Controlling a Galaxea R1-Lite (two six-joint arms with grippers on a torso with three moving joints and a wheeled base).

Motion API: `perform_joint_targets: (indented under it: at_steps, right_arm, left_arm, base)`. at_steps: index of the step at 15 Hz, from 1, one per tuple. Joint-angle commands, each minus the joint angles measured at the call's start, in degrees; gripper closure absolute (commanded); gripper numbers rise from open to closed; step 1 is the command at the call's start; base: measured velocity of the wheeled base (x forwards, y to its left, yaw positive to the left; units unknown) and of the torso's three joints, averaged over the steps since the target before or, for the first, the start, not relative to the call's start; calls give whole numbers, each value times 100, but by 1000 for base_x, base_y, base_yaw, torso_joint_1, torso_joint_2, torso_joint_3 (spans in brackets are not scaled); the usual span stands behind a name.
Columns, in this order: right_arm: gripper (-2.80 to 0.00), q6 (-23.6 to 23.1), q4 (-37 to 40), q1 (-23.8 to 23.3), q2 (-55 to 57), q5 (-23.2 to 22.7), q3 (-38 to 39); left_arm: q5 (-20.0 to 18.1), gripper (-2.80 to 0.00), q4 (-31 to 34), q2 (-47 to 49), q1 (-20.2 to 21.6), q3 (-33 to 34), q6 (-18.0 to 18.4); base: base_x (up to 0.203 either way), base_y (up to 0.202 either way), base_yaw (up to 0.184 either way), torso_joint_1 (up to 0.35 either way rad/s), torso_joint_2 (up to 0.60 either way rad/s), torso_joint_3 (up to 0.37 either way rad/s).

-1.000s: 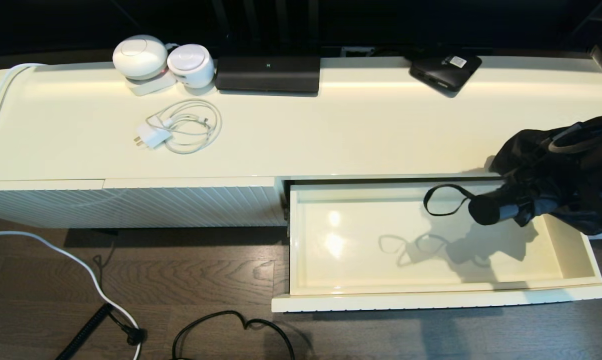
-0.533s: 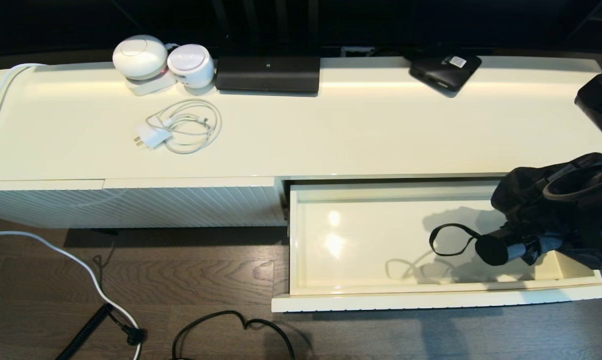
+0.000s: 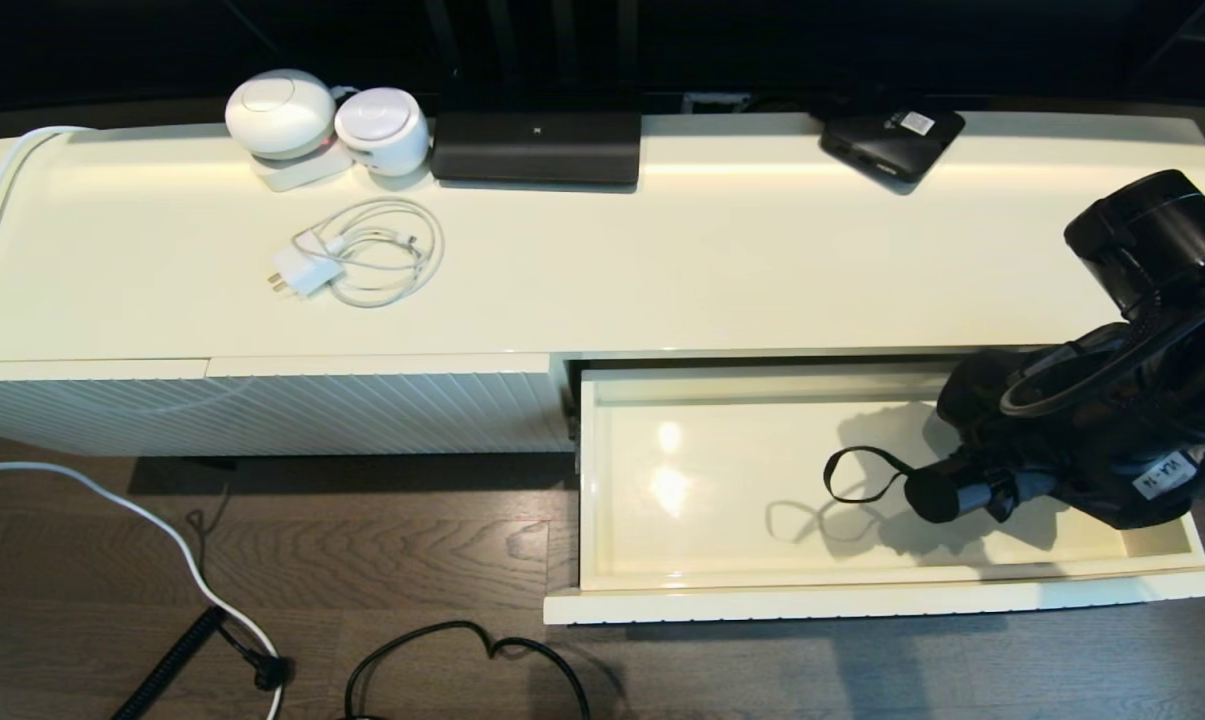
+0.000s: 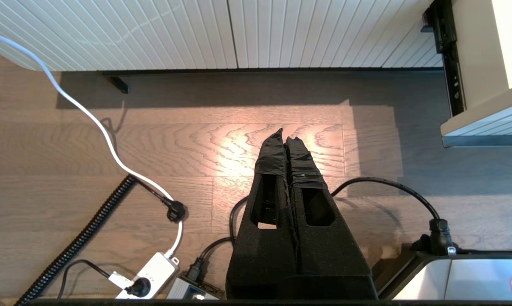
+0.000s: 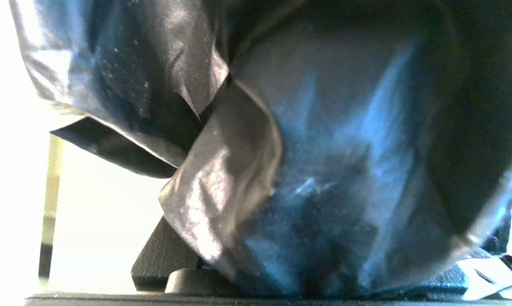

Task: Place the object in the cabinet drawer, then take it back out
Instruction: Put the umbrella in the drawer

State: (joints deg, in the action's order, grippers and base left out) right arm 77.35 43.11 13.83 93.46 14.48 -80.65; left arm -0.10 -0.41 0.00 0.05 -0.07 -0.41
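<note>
The black folding umbrella (image 3: 1067, 440) hangs low over the right end of the open cream drawer (image 3: 722, 590). Its short handle (image 3: 947, 493) points left, and the wrist loop (image 3: 855, 476) dangles just above the glossy drawer floor. My right arm (image 3: 1152, 235) comes in from the right. My right gripper (image 5: 281, 238) is shut on the umbrella, whose glossy fabric (image 5: 323, 127) covers most of the fingers. My left gripper (image 4: 284, 138) is parked over the wooden floor, shut and holding nothing.
On the cabinet top (image 3: 662, 270) sit two white round devices (image 3: 322, 120), a long black box (image 3: 537, 148), a flat black box with a white label (image 3: 892, 140) and a coiled white charger cable (image 3: 362, 250). A closed ribbed panel (image 3: 262, 410) lies left of the drawer. Cables (image 3: 462, 650) cross the floor.
The right arm has carried the umbrella forward off the cabinet top's edge and down into the drawer, then a little to the left. The left arm has not moved.
</note>
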Motion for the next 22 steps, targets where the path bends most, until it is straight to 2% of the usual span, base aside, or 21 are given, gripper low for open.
perform_joint_targets:
  at_steps: [1, 11, 16, 17, 22]
  right_arm:
    - [0, 29, -45, -58, 227, 10, -6]
    - [0, -53, -562, -108, 663, 20, -175]
    - [0, -44, -567, -65, 796, 29, -276]
    - [-280, -52, -567, -67, 796, 29, -285]
    - [-280, -35, -532, -73, 750, 41, -370]
  left_arm:
    - [1, 0, -2, 0, 4, -1, -2]
    - [1, 0, -2, 0, 4, -1, -2]
    - [1, 0, -2, 0, -5, -1, -2]
    - [1, 0, -2, 0, 0, -1, -2]
    - [1, 0, -2, 0, 4, -1, -2]
  base:
    - [0, 0, 0, 0, 0, 0]
    - [0, 0, 0, 0, 0, 0]
    - [0, 0, 0, 0, 0, 0]
    - [0, 0, 0, 0, 0, 0]
    - [0, 0, 0, 0, 0, 0]
